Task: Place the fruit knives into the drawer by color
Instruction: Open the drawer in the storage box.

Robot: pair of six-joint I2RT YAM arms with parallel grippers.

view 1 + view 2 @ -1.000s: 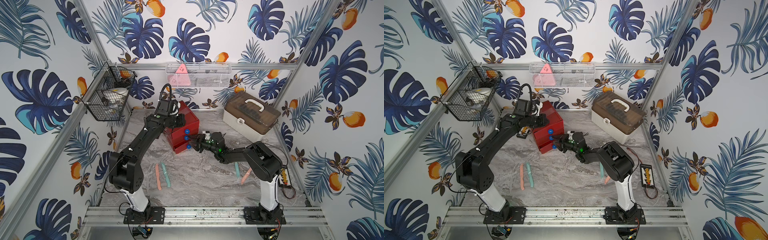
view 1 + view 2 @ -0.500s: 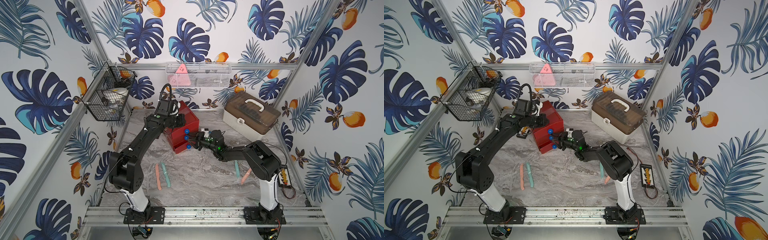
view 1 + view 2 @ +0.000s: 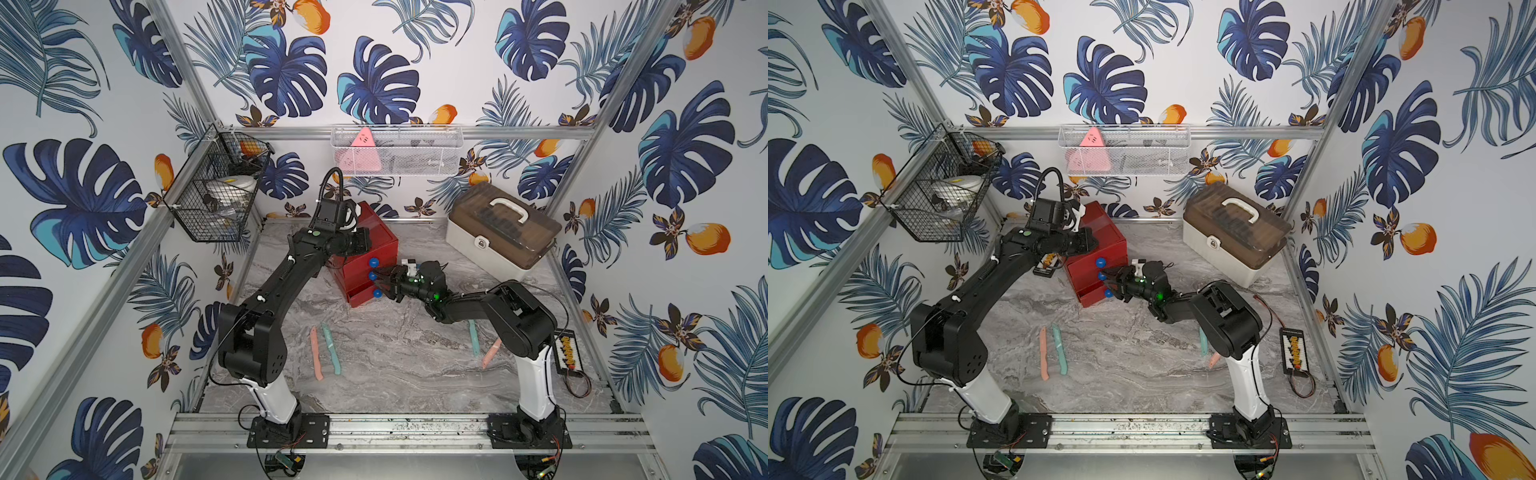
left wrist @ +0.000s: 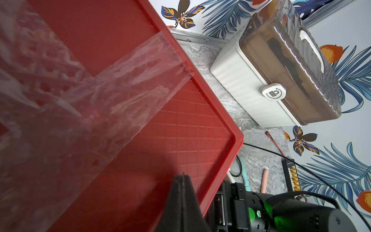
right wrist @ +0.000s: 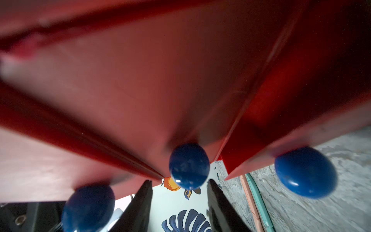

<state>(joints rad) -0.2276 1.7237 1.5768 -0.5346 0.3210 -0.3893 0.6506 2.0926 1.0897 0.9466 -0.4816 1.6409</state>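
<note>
Where the bench (image 3: 415, 374) nears the back wall, the red chest (image 3: 376, 249) stands, its three blue knobs facing the right pincer (image 3: 380, 283). That pincer's jaws are apart, tips just either side of the middle knob (image 5: 188, 165), not closed on it. Left pincer (image 4: 182, 177), jaws together, hangs over the chest's top. Four slim, curved knives lie flat, well apart from both: pink knife (image 3: 316, 353) beside teal knife (image 3: 332, 348) by the left arm, another teal knife (image 3: 473, 338) and pink knife (image 3: 490, 353) by the right.
</note>
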